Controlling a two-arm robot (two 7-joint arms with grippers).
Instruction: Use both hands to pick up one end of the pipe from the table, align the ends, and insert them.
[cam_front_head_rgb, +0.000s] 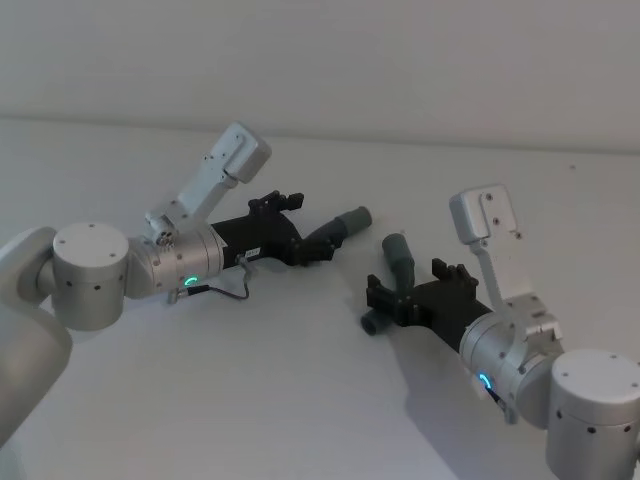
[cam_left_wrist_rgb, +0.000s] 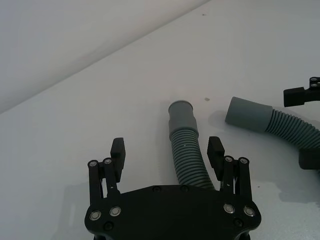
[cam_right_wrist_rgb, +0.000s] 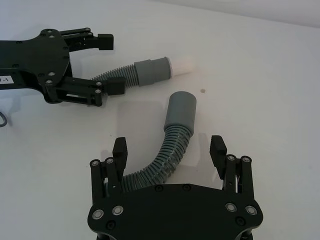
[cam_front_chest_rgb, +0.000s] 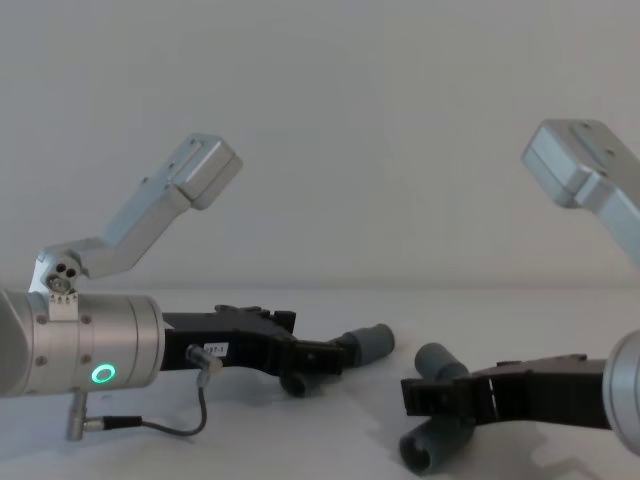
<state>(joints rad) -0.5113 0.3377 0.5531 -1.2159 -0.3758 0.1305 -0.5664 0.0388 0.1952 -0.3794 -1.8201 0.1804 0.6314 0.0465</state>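
**Two bent pipe pieces lie on the table, cuffs near but apart.**

The left gripper straddles the ribbed middle of one piece, and the right gripper straddles the other. Both sets of fingers are spread, pinching nothing. The pieces are probably light, but the ribs bend, so take hold just behind the stiff smooth cuff.

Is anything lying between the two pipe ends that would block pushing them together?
Nothing visible does. Only table surface lies between the left piece's cuff and the right piece's cuff. The left tool and right tool are open, each straddling its own piece.
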